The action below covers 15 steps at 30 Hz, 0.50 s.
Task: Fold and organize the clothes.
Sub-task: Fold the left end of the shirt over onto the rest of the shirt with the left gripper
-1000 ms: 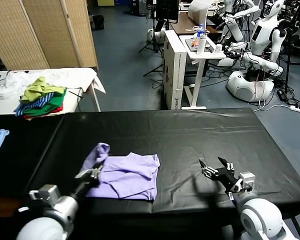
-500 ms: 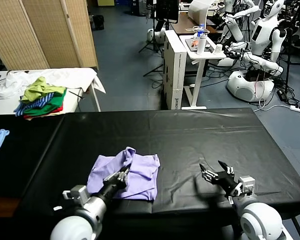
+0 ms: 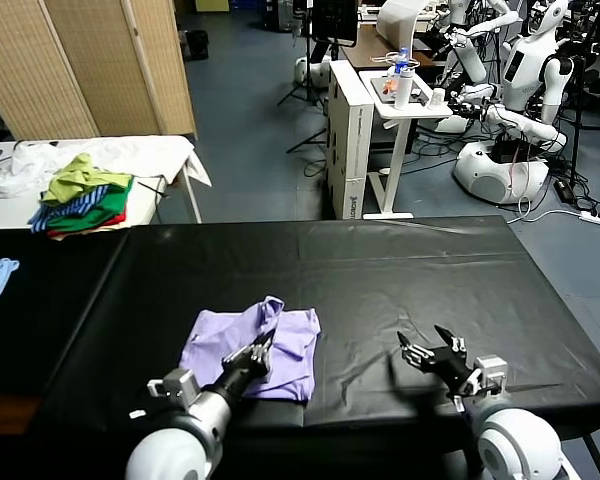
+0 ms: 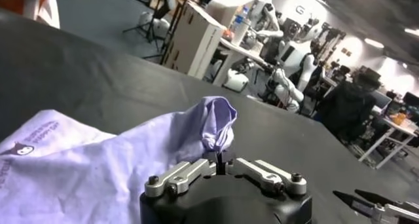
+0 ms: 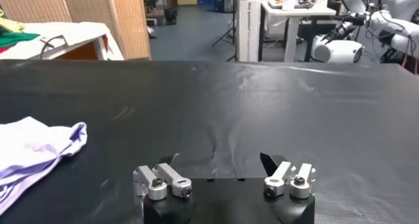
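I see the pale lavender short-sleeved T-shirt [image 3: 248, 350] of thin soft fabric lying crumpled and partly folded in the lower left of the head view, one corner lifted into a peak, darker purple print showing.

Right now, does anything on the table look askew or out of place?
Only the lavender T-shirt: it lies rumpled, with one part pinched up into a peak by the shut left gripper. The right gripper hangs open above bare black table. Nothing looks spilled or damaged.
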Tool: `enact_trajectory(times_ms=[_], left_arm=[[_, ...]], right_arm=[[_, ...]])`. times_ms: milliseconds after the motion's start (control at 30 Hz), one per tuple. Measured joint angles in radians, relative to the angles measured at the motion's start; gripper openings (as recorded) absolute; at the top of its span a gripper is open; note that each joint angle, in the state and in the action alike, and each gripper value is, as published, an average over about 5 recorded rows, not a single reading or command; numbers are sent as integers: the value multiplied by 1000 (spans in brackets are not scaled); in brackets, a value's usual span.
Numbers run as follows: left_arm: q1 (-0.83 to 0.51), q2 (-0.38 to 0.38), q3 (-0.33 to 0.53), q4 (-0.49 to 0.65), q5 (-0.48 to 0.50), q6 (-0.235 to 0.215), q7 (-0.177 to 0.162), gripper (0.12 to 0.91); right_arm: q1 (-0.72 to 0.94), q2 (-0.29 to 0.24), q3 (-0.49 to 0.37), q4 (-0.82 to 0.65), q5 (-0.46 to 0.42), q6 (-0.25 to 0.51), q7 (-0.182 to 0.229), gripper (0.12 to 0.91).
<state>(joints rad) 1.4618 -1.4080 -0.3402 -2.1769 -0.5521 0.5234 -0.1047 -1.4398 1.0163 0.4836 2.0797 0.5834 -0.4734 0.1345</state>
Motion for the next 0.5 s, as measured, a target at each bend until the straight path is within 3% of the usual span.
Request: enact_trajectory(times_ms=[267, 333, 500], left_arm=[[5, -38, 24, 31, 72, -7, 7, 176], [9, -54, 34, 39, 90, -12, 8, 214], [13, -95, 51, 41, 100, -24, 9, 497]], right_arm=[[37, -19, -35, -12, -1, -1, -17, 907], [52, -25, -48, -16, 2, -1, -24, 907], [96, -42, -88, -20, 47, -3, -38, 907]])
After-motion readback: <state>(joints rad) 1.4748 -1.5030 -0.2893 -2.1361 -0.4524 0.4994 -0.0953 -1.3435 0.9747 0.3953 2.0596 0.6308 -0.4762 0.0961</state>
